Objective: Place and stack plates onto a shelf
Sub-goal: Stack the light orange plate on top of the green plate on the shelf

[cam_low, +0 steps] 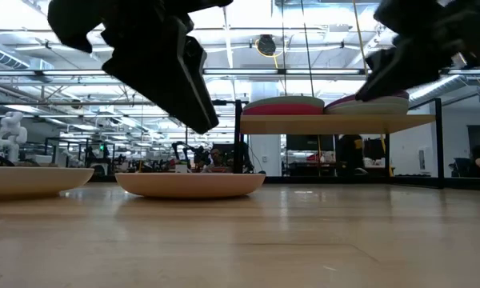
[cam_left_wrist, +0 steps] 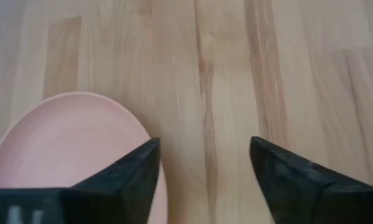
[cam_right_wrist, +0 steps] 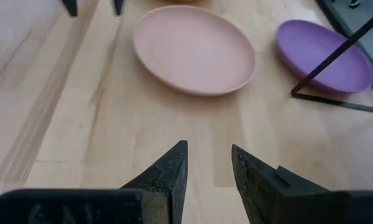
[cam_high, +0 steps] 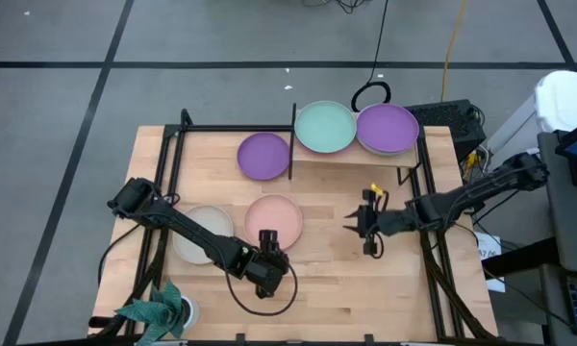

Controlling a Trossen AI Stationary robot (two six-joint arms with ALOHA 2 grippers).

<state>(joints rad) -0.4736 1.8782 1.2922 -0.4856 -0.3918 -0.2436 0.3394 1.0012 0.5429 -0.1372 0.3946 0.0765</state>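
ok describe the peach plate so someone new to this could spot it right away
Start at the raised wooden shelf at the table's far edge, which carries the mint green plate. On the tabletop in front of the shelf lie three plates; the peach plate is the middle one, between the purple plate and the beige plate, just ahead of the left claw.

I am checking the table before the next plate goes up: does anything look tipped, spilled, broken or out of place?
Nothing stands out. The peach plate, beige plate and purple plate lie flat on the table, right way up. On the shelf, the mint plate and its purple neighbour sit level on their stacks. No spill or damage shows.
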